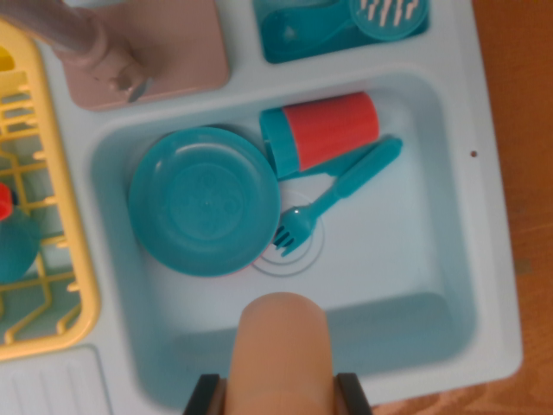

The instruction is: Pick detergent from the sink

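Toy sink unit, pale blue plastic, seen from directly above in the wrist view. Item one: the gripper, of which only two black fingers showed at the bottom edge, closed to either side of a rounded orange-tan body. This was taken to be the detergent, clamped between the fingers and held above the near wall of the sink, clear of the other contents; no label or cap was visible on it. Item two: a teal plate, lying flat on the basin floor toward the wrist view's left. Item three: a cup — red body, teal base — lying on its side at the far wall, just beside the plate's rim. Item four: a teal fork, set diagonally, with its handle near the cup and its tines over the round drain ring, close to the plate's edge. Beyond the basin, a pinkish faucet rose from a matching base at the top left. A recessed compartment at the top held teal pieces too cropped to identify. A yellow rack along the wrist view's left carried a teal item and a red one, both partly cut off. The unit stood on a wooden surface, visible at the right.
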`<state>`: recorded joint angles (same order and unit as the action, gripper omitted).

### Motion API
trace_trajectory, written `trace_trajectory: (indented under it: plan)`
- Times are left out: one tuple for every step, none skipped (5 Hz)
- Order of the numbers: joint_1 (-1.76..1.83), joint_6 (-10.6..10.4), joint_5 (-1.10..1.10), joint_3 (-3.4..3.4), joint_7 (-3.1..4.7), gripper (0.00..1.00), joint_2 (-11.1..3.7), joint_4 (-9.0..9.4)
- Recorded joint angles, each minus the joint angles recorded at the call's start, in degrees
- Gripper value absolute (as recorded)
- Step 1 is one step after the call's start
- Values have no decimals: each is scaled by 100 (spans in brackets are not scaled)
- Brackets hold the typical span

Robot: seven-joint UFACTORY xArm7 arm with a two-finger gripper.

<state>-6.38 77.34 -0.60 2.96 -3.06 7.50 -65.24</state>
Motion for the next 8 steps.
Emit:
trace_trajectory:
  plan:
    - [1, 233, -3, -1, -2, 100, 69, -165]
    - [1, 233, -3, -1, -2, 100, 69, -165]
    - [2, 446, -6, -3, -4, 100, 131, -315]
    - [2, 446, -6, -3, -4, 100, 131, -315]
    - [2, 635, -8, -4, -6, 100, 187, -449]
    - [2, 635, -8, -4, -6, 100, 187, -449]
    - [3, 795, -10, -5, -7, 100, 234, -562]
    - [3, 795, -10, -5, -7, 100, 234, -562]
